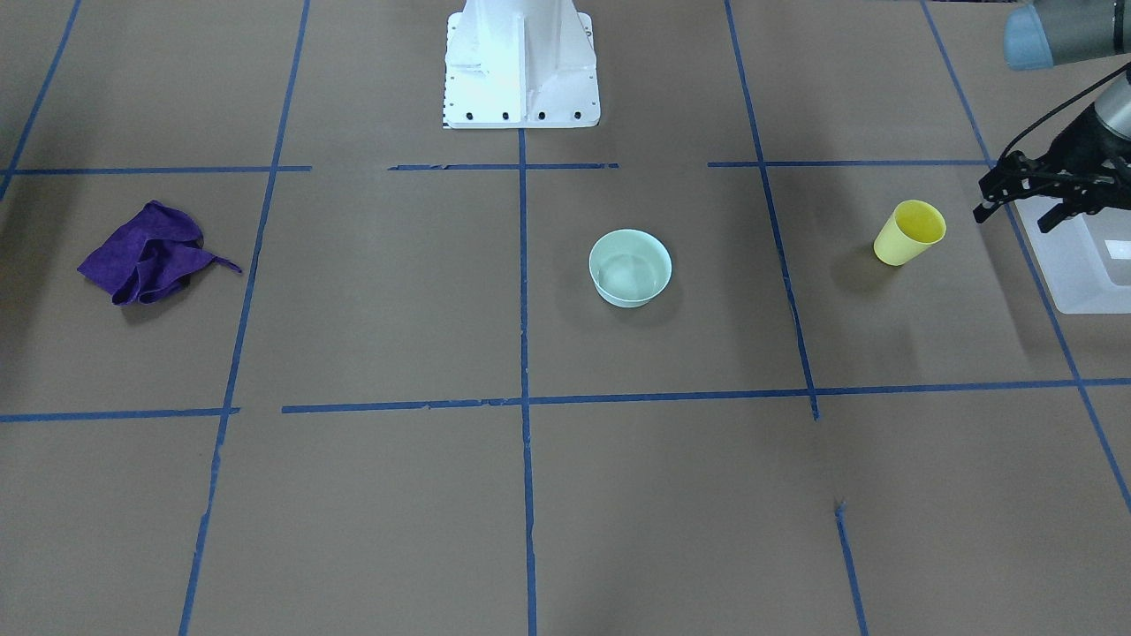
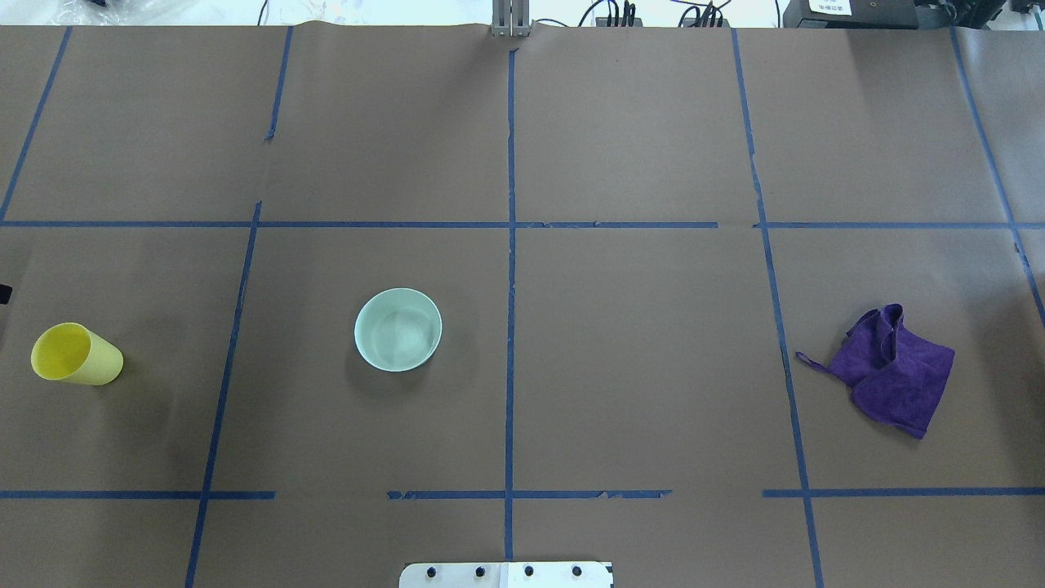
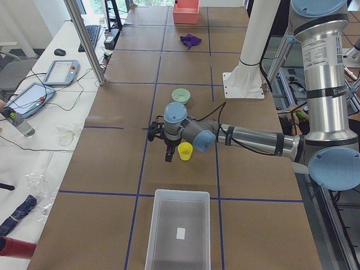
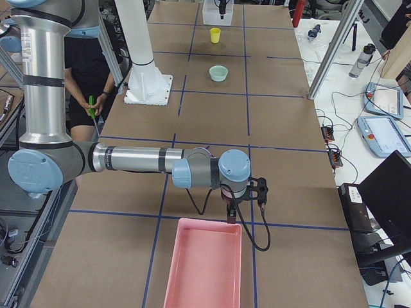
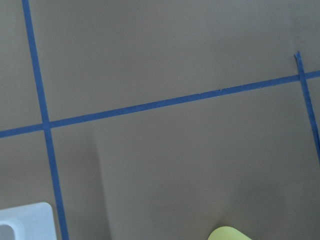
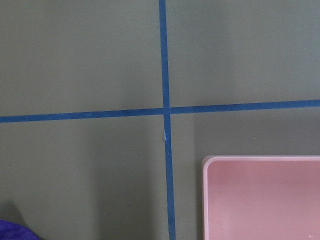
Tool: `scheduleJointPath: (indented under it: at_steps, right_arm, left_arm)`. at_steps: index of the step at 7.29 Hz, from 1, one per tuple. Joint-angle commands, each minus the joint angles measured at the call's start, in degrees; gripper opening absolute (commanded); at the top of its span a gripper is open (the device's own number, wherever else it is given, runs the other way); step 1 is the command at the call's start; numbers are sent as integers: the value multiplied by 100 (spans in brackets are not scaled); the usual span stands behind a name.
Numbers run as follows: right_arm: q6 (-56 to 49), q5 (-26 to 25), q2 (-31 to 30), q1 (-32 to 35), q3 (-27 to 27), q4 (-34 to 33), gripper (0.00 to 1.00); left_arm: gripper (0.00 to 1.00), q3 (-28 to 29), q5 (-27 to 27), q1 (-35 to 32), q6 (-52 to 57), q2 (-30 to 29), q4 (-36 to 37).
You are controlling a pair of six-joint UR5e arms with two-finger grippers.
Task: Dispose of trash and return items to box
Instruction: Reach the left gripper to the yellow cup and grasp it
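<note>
The left gripper (image 1: 1016, 210) hangs at the right of the front view. Its fingers are apart and hold nothing. It is just beside the cup (image 1: 910, 231). The bowl (image 1: 630, 268) sits in the middle, and the box (image 1: 1082, 274) is at the right edge. I cannot tell if the right gripper (image 4: 246, 206) is open. A finger could bump the light cup and tip it. The box's label (image 3: 180, 232) is too small to read.

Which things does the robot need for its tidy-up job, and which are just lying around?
For the job: yellow cup, mint-green bowl, translucent box; maybe the purple cloth and pink bin.
Just lying around, on side tables: teach pendant, bottle.
</note>
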Motion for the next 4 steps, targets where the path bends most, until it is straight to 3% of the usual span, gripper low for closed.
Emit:
scheduleJointPath:
  at_steps: [1, 4]
  right_arm:
    - [0, -27, 2, 0, 4, 0, 100]
    - [0, -18, 1, 0, 12, 0, 100]
  left_arm:
    - [100, 113, 502, 636, -621, 125, -390]
    - [100, 684, 503, 776, -813, 72, -1170]
